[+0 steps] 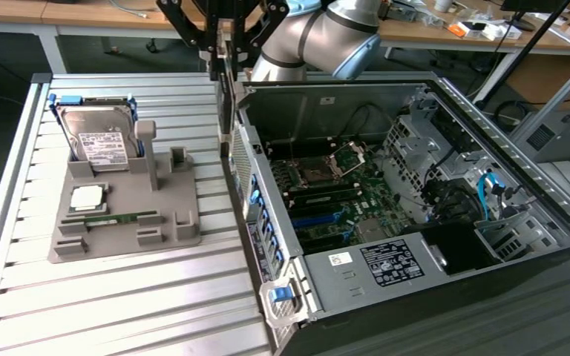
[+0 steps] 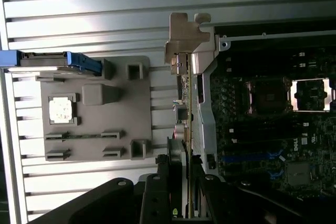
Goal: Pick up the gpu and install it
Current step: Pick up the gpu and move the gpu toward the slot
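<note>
Gripper (image 1: pixel 228 53) closed on the gpu (image 1: pixel 228 100), which hangs edge-on beneath it over the open computer case's (image 1: pixel 364 93) side wall. The card is thin and dark, with a silver bracket (image 2: pixel 185 38) at its free end. The case contains the motherboard (image 1: pixel 335 194). A grey holder (image 1: pixel 181 204) on the desk (image 1: pixel 116 311) carries a hard drive (image 1: pixel 97 137), a processor (image 1: pixel 88 196) and a memory stick (image 1: pixel 116 218).

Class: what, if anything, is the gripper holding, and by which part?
The gpu, clamped between the fingers by its upper edge, hanging edge-on.
</note>
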Robot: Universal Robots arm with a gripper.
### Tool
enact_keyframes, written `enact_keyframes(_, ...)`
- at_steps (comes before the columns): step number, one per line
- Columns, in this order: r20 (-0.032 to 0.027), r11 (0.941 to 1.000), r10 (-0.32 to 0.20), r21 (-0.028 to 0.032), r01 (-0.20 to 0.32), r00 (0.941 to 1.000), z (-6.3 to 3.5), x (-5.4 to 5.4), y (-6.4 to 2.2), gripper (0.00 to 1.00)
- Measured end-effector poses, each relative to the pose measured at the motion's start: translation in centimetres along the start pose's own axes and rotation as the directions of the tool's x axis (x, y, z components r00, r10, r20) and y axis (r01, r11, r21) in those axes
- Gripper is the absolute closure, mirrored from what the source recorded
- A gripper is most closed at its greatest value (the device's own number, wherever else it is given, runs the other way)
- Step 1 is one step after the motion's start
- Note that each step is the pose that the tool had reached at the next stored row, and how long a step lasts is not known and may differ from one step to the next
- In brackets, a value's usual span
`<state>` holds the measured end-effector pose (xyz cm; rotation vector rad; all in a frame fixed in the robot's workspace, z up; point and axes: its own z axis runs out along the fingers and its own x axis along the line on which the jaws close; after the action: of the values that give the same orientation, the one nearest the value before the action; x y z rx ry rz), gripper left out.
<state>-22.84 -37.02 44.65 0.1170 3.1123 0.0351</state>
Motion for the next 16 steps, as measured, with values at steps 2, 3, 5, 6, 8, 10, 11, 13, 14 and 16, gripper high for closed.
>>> enact_keyframes(2,0.0000,1.0000,0.000,0.0006,0.000,1.0000,0.01,-0.09,0.01,0.73)
enact_keyframes(3,0.0001,1.0000,0.000,0.0009,0.000,1.0000,0.01,-0.13,0.01,0.73)
enact_keyframes(5,0.0001,1.0000,0.000,0.0014,0.000,1.0000,0.02,-0.20,0.01,0.73)
enact_keyframes(6,0.0001,1.0000,0.000,0.0016,0.000,1.0000,0.03,-0.25,0.02,0.73)
enact_keyframes(8,0.0001,1.0000,0.000,0.0021,0.000,1.0000,0.05,-0.35,0.03,0.73)
enact_keyframes(10,0.0002,1.0000,0.000,0.0026,0.000,1.0000,0.06,-0.43,0.03,0.73)
enact_keyframes(11,0.0003,1.0000,0.000,0.0029,0.000,1.0000,0.07,-0.47,0.03,0.73)
enact_keyframes(13,0.0002,1.0000,0.000,0.0036,0.000,1.0000,0.08,-0.56,0.04,0.73)
enact_keyframes(14,0.0003,1.0000,0.000,0.0039,0.000,1.0000,0.08,-0.59,0.04,0.73)
enact_keyframes(16,0.0004,1.0000,0.000,0.0044,0.000,1.0000,0.09,-0.65,0.05,0.73)
